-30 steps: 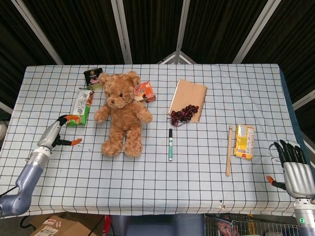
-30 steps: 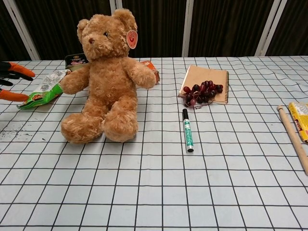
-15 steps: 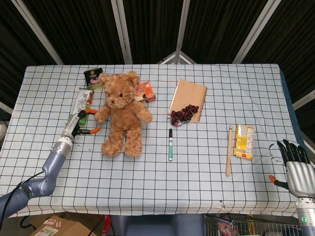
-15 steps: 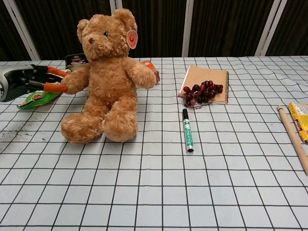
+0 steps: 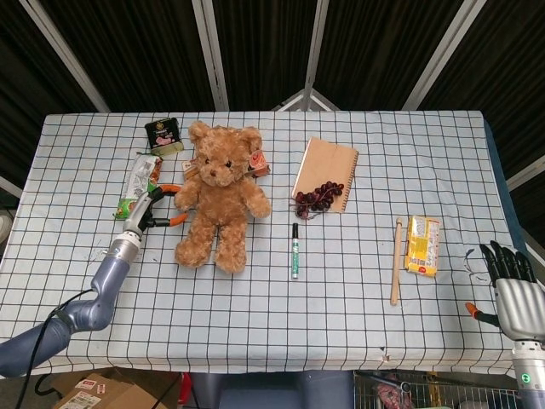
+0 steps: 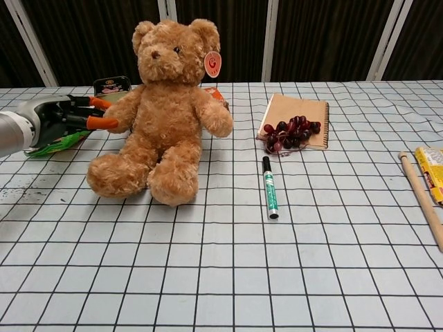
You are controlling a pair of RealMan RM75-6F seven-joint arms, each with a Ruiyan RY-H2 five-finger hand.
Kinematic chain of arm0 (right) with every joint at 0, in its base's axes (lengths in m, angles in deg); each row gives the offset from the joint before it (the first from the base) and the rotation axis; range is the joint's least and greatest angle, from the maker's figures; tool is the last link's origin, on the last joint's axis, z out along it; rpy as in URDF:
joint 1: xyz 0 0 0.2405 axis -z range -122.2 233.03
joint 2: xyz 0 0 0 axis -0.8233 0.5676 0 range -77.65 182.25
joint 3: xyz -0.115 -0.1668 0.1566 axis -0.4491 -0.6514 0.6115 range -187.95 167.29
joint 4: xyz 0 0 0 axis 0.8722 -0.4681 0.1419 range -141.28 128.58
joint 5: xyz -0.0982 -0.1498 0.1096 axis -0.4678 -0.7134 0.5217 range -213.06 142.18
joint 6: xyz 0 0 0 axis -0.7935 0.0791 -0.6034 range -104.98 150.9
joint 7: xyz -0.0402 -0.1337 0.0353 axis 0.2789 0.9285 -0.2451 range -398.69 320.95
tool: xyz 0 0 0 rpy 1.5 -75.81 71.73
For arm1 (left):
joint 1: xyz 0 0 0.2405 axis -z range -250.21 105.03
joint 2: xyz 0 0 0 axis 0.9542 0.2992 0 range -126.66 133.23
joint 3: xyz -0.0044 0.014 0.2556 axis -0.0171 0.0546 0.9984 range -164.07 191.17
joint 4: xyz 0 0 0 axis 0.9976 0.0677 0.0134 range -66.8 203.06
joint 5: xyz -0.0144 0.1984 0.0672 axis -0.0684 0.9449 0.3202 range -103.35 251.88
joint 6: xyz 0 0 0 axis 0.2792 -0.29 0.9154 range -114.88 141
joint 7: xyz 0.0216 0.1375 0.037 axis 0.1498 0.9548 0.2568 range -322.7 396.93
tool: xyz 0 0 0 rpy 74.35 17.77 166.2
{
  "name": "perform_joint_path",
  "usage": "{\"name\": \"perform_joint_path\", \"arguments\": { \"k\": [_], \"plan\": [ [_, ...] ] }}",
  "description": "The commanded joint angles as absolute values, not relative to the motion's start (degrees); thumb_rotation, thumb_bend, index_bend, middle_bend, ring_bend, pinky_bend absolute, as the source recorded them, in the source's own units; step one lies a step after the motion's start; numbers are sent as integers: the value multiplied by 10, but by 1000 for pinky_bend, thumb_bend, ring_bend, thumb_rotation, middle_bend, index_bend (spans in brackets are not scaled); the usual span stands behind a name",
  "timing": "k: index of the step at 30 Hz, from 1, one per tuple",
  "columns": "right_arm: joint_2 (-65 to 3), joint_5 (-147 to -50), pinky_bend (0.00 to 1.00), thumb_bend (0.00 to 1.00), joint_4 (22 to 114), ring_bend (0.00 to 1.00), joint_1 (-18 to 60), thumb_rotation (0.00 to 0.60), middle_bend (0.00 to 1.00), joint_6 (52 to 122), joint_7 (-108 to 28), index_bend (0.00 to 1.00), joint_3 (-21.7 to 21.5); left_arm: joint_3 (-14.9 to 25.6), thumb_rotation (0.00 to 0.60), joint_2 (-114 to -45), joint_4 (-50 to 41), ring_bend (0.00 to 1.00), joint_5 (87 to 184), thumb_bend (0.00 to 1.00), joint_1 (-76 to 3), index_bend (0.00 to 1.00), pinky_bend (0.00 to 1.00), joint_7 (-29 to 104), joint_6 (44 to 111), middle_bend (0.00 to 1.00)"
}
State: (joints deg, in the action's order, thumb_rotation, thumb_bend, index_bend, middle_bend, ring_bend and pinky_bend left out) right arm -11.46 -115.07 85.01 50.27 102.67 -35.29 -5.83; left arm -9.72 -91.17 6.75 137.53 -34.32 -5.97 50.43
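A brown teddy bear sits upright left of the table's middle, with a round orange tag by its ear. My left hand reaches in from the left, its orange-tipped fingers spread above and below the bear's near arm and touching the fur. I cannot see a closed grip on the arm. My right hand hangs off the table's right front corner with its fingers straight and holds nothing. It shows only in the head view.
Behind my left hand lie a green snack packet and a black tin. An orange packet is behind the bear. Further right are a notebook, grapes, a green marker, a wooden stick and a yellow pack.
My left hand has travelled right from the table's left edge to the bear's arm. The bear has shifted to the right and turned a little. The right hand stayed put.
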Motion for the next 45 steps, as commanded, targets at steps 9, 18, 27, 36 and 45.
{"name": "perform_joint_path", "arguments": {
  "k": [9,18,27,36,45],
  "plan": [
    [-115,-1153,0,171,849,0,501,600,0,1024,-363,25,-59,-105,600,-941,95,31,1376,436,-345,357,0,-72,547,429],
    [-112,-1158,0,171,850,0,504,600,0,1029,-372,25,-60,-138,600,-982,105,178,1312,610,-351,449,37,4,631,590],
    [-113,-1158,0,171,852,0,504,600,0,1030,-372,24,-59,-123,600,-976,78,179,1300,598,-356,448,37,66,632,580],
    [-109,-1159,0,171,854,0,506,600,0,1032,-377,24,-61,-126,600,-980,63,179,1318,593,-354,448,37,76,659,577],
    [-108,-1162,0,171,856,0,506,600,0,1033,-380,24,-61,-110,600,-1007,119,179,1323,592,-347,445,37,102,658,576]
  ]
}}
